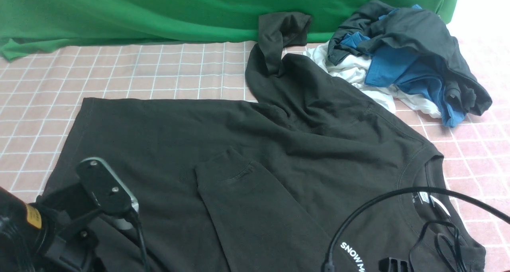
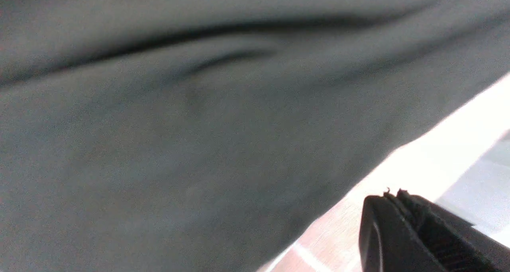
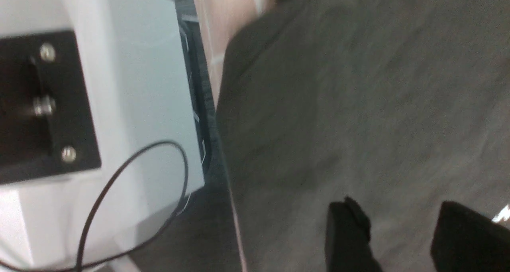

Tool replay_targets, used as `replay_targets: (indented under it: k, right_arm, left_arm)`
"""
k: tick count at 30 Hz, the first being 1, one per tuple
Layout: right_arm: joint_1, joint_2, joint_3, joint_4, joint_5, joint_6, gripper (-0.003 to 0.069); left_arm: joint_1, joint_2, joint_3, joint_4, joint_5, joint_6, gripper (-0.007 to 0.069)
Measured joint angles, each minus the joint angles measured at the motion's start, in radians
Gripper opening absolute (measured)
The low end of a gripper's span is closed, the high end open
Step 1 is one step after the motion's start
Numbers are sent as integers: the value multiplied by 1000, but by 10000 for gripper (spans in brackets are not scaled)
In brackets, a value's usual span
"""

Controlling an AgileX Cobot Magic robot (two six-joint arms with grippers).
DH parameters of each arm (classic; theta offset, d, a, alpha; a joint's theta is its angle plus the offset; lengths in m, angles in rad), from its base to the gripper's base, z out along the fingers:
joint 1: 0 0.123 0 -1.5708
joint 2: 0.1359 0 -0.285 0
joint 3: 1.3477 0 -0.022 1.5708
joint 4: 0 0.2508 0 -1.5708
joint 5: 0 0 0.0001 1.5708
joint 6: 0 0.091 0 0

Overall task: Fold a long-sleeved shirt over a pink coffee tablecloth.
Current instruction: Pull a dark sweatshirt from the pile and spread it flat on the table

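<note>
front view: shirt (image 1: pixel 167 144) hem meets open tablecloth (image 1: pixel 40 104) at left; left gripper (image 2: pixel 393 196) clenched, right gripper (image 3: pixel 398 210) half open.

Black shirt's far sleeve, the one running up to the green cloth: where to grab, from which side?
Probably the cuff end of the long-sleeved shirt, where it doubles over into a raised fold against the green cloth: something to pinch. Come from above on its left, over bare tablecloth; the clothes pile crowds its right.
</note>
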Motion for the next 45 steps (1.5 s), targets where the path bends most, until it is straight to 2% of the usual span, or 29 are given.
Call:
replay_targets:
  k: [1,2,4,5,7,10,15,18,21,27,33,37,41,45]
  right_arm:
    - [0,0,0,-4,-18,-1,317]
    - [0,0,0,-6,-20,-1,316]
    - [0,0,0,-9,-30,-9,316]
    - [0,0,0,-9,-31,-9,316]
    - [0,0,0,-9,-41,-34,316]
    - [0,0,0,-10,-64,-42,316]
    - [0,0,0,-13,-85,-50,316]
    - [0,0,0,-13,-92,-50,316]
    - [0,0,0,-13,-95,-50,316]
    - [0,0,0,-13,-110,-50,316]
    - [0,0,0,-14,-113,-50,316]
    - [0,0,0,-15,-126,-50,312]
    - [0,0,0,-16,-143,-50,297]
    - [0,0,0,-17,-164,-51,294]
  left_arm:
    - [14,0,1,-44,17,120,18]
    - [14,0,1,-45,20,132,18]
    - [16,0,3,-3,40,235,21]
    - [16,0,4,-3,40,241,22]
    - [15,5,26,98,44,292,53]
    - [15,24,73,162,46,333,122]
    - [15,65,168,208,-45,374,302]
    - [15,72,216,246,-162,467,411]
    - [15,82,245,246,-213,556,463]
    - [15,155,313,223,-238,655,472]
    - [15,164,314,223,-253,685,465]
    - [15,164,314,227,-268,685,410]
    - [15,152,314,235,-315,684,291]
    - [15,143,314,261,-375,672,247]
